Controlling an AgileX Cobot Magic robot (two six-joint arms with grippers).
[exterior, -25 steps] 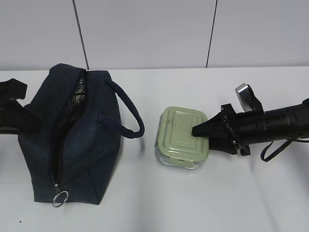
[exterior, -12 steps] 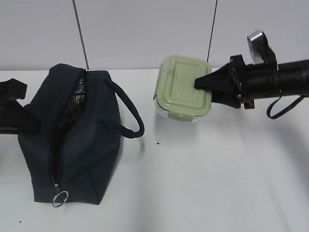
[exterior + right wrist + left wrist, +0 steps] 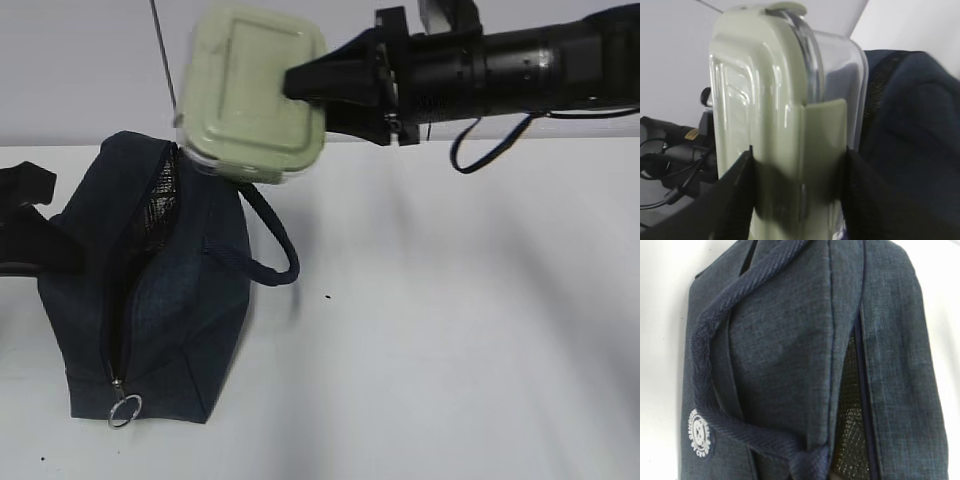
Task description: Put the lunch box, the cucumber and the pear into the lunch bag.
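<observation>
Jaws of the right gripper (image 3: 300,80) are clamping the lunch box (image 3: 252,95) across its thickness, one jaw lying on the pale sage-green ribbed lid and the other on the clear base, as the right wrist view shows with a clip tab (image 3: 822,150) sitting between them at the box's near edge. Beyond the jaw tips the box is hanging clear of the desk (image 3: 450,320), tilted so its lid is facing the exterior camera, and it is sitting above the far, open end of the lunch bag (image 3: 150,290). That navy fabric bag is standing on the desk below and ahead of the jaws, its zipper parted along the top to show dark mesh (image 3: 160,205) inside, its metal ring pull (image 3: 125,410) hanging at the near end, and one padded loop handle (image 3: 275,240) curving out just under the box. In the right wrist view the bag's dark fabric is filling the space past the box's base. The left gripper's jaws cannot be told from the pictures: the left wrist view is showing only the bag's side, a handle (image 3: 715,355), a round white logo patch (image 3: 700,433) and the mesh (image 3: 850,415) behind the open zipper.
</observation>
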